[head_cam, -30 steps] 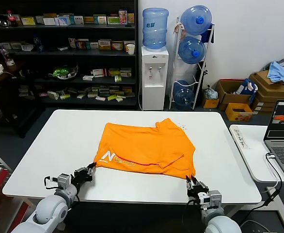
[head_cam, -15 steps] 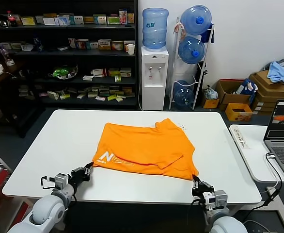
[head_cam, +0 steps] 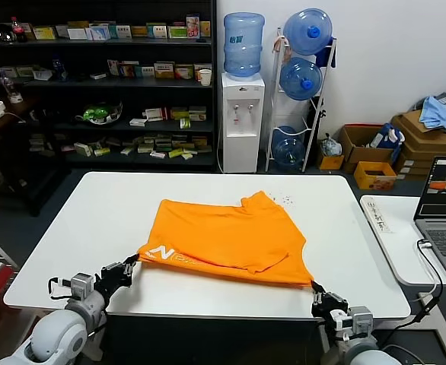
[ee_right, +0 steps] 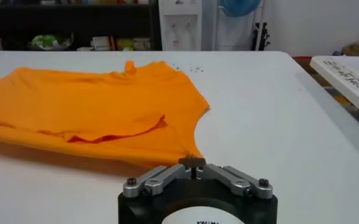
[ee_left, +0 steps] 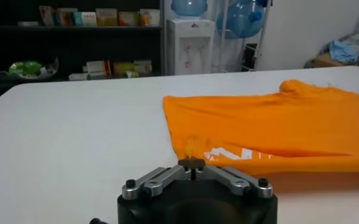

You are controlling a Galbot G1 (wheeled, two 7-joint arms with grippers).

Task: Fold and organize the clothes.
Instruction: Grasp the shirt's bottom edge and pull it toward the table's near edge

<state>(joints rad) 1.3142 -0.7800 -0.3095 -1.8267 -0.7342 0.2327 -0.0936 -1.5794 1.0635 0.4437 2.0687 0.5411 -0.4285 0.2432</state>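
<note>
Bare desk (head_cam: 78, 220) lies open all round the shirt (head_cam: 227, 236), the only thing in the way, spread mid-desk to the near edge.

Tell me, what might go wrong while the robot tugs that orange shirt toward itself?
Each gripper, left and right, pinches only a small bit of the T-shirt's near corners, so the fabric might slip free. Both are already at the table's near edge; further pulling may drag the shirt off. Its loose folded flap could bunch up.
</note>
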